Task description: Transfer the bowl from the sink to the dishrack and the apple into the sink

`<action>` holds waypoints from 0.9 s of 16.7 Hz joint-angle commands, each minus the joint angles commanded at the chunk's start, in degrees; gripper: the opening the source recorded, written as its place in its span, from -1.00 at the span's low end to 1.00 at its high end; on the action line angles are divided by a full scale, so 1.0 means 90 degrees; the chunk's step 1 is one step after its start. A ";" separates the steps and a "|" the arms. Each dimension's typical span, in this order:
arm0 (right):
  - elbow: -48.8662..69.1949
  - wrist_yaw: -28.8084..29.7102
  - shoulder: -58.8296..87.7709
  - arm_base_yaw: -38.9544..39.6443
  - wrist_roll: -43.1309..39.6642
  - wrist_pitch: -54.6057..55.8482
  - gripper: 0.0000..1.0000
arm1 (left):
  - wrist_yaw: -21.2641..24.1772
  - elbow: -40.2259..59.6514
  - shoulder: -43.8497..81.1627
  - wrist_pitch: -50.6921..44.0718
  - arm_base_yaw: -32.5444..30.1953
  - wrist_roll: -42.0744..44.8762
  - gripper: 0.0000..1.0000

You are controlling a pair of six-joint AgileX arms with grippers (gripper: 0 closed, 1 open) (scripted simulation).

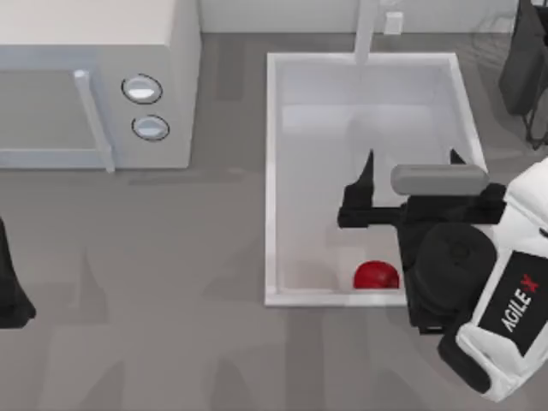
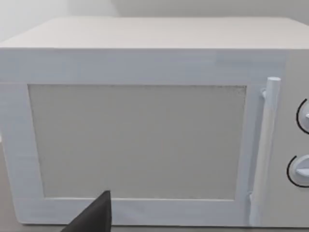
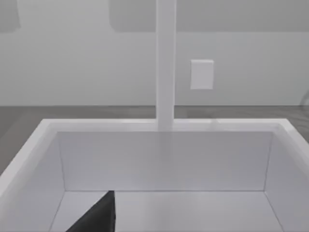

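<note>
Over the sink, above its near half, the right gripper hangs with its two dark fingers spread wide apart and pointing toward the faucet end, nothing between them. One fingertip stands over the middle of the basin, the other close to the basin's right wall. In the right wrist view a single dark fingertip juts in over the white floor of the sink, with the white faucet rising straight up from the far rim.

Just below the gripper's black wrist block lies the apple: small, glossy, bright red and roundish, sitting on the basin floor against the near wall, its right edge tucked under the arm. The sink itself is a large white rectangular basin with a raised white rim, set into the grey table.

At the top view's left stands a white microwave with two round knobs and a bar handle, well apart from the sink. The left gripper is parked at the table's left edge in front of the microwave; whether its fingers are apart or together cannot be told.
</note>
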 joint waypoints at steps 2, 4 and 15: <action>-0.0079 -0.0075 -0.0317 -0.0126 0.0064 -0.0283 1.00 | 0.0000 0.0000 0.0000 0.0000 0.0000 0.0000 1.00; -0.0227 -0.0198 -0.0896 -0.0364 0.0156 -0.0784 1.00 | 0.0000 0.0000 0.0000 0.0000 0.0000 0.0000 1.00; -0.2050 -0.1797 -0.7843 -0.2559 0.0359 -0.5771 1.00 | 0.0000 0.0000 0.0000 0.0000 0.0000 0.0000 1.00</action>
